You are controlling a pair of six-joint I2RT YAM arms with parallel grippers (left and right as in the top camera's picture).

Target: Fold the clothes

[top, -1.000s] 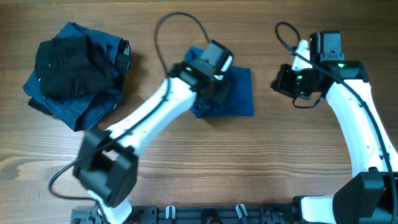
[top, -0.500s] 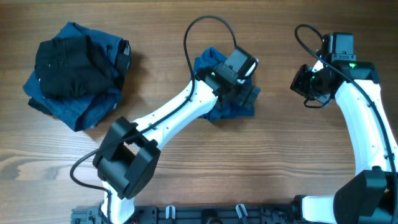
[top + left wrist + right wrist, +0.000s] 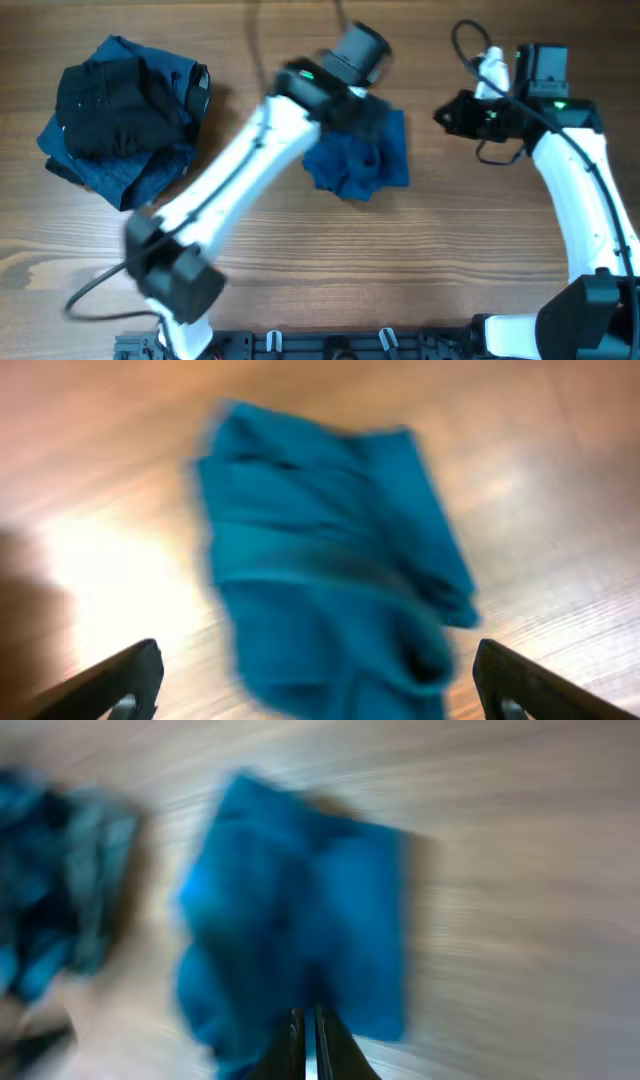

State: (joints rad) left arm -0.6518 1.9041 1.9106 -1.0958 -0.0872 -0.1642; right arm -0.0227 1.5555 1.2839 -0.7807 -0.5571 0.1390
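1. 2 garment groups lie on the wooden table: a crumpled blue garment at centre, and a dark pile at its 9 o'clock.
2. Left gripper hovers over the blue garment, jaws spread wide, empty.
3. Right gripper, at the garment's 2 o'clock, has its jaws pressed together, empty.
4. Likely best: flatten the garment, then pinch 1 edge, not bunched layers.

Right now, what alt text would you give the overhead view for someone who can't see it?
A rumpled blue garment lies mid-table, the blurred left arm stretched diagonally over its upper edge. The right gripper hangs to its right, apart from the cloth. A heap of black and dark blue clothes occupies the upper left of the wooden table.
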